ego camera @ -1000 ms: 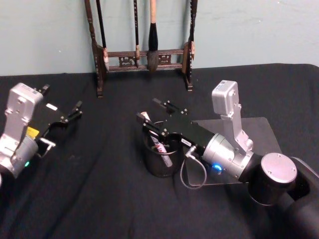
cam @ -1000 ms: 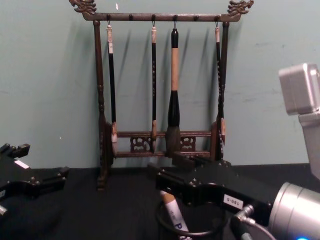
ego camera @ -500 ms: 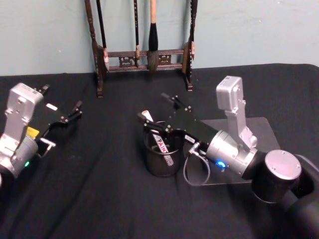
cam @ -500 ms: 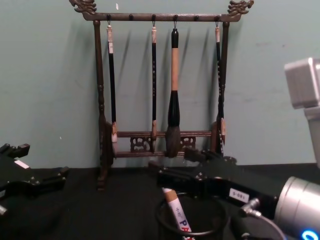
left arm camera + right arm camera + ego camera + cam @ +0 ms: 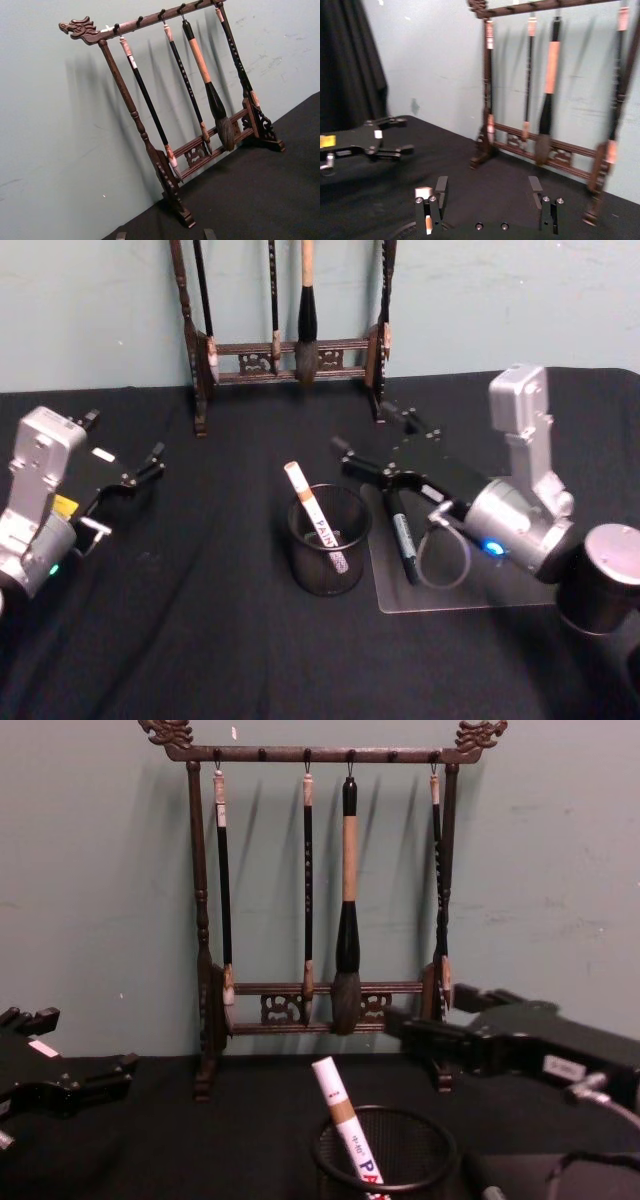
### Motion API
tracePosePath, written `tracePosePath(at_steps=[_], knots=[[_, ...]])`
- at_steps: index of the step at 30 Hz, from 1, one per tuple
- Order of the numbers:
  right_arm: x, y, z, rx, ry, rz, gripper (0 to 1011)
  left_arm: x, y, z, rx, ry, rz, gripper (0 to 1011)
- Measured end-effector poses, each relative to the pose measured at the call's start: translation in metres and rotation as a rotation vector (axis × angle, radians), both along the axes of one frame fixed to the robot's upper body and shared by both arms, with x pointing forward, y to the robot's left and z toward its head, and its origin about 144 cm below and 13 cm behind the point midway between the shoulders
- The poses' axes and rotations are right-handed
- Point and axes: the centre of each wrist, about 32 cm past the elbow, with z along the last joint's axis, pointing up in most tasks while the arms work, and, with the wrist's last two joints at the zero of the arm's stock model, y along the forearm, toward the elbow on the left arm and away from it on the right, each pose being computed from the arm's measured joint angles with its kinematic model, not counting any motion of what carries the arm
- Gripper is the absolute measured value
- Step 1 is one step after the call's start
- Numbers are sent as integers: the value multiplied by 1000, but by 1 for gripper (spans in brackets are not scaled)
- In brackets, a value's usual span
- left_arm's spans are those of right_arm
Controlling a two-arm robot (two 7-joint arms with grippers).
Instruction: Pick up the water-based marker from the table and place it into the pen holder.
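Marker (image 5: 316,519) rests in the pen holder (image 5: 330,575). Beside it, my spread, empty right gripper (image 5: 362,427) is already clear of its rim. Left gripper (image 5: 128,492) is parked, spread.

In the chest view, the bottom edge cuts off the base of the pen holder (image 5: 410,1145) and the lower end of the marker (image 5: 340,1120). The head view's top edge crops the brush rack (image 5: 290,346), and the right pincer (image 5: 362,427) overlaps the far end of a dark pen (image 5: 403,540).
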Motion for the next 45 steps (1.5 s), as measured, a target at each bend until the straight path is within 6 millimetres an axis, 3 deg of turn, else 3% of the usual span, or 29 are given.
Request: tracePosePath(at_steps=[10,17,31,45], knots=[[-9,-30,11,-62,79,-108,1002,0,0,0,0,0,0,1001],[-13,-37,12,-131,179,-137,1002,0,0,0,0,0,0,1001],[-4,-20,16,-326,321,-119,1003,0,0,0,0,0,0,1001],[11,-3,9,-414,388,-154,1002,0,0,0,0,0,0,1001]])
